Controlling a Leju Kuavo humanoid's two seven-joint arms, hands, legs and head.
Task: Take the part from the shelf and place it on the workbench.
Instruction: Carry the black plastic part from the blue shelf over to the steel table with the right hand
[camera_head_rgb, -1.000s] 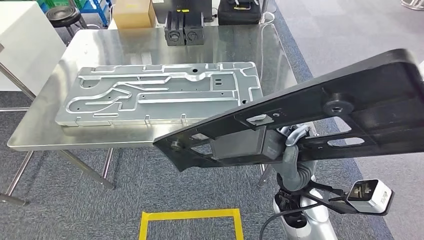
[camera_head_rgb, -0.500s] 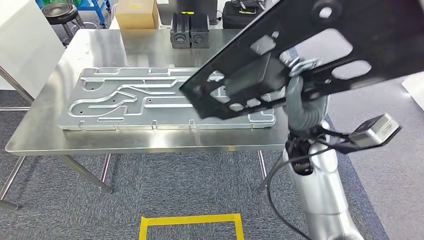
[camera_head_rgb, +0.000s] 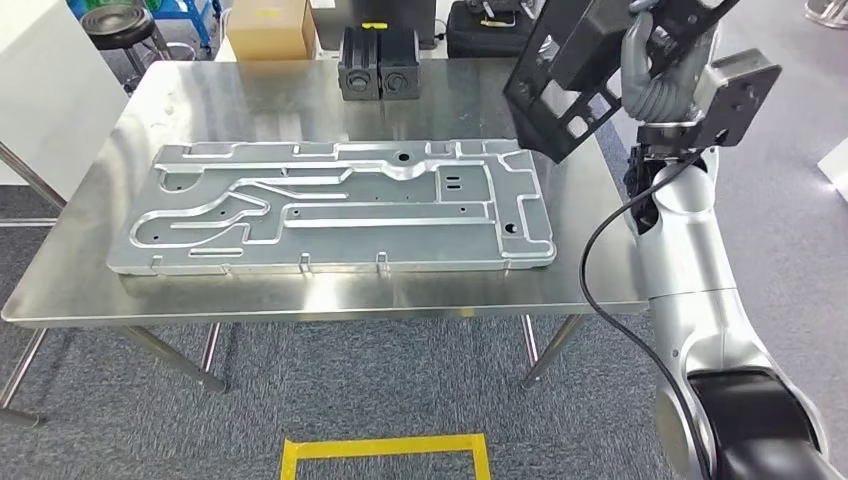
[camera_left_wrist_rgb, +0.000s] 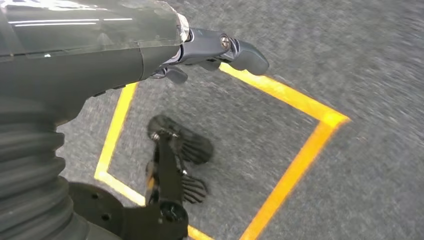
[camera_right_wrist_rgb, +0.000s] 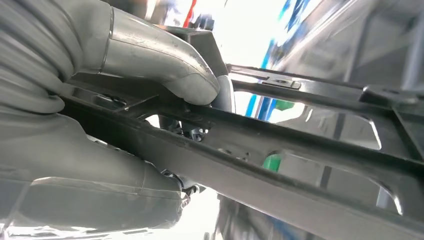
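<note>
The black perforated part (camera_head_rgb: 570, 75) is a flat plastic frame with cut-outs. It hangs tilted in the air above the far right corner of the steel workbench (camera_head_rgb: 300, 100). My right hand (camera_head_rgb: 650, 70) grips it by a bar, arm raised high. In the right wrist view the grey thumb and fingers of that hand (camera_right_wrist_rgb: 125, 100) wrap around a rail of the part (camera_right_wrist_rgb: 300, 150). My left hand (camera_left_wrist_rgb: 215, 50) hangs over the carpet, holding nothing, its thumb stretched out.
A large machined aluminium plate (camera_head_rgb: 330, 205) covers most of the workbench. Two black blocks (camera_head_rgb: 378, 60) stand at its far edge, with a cardboard box (camera_head_rgb: 265, 27) and a black case (camera_head_rgb: 490, 25) behind. A yellow tape square (camera_head_rgb: 385, 450) marks the floor in front.
My right arm has swung the black part up, from low in front of the table to high over its far right corner. The view itself has shifted a little.
</note>
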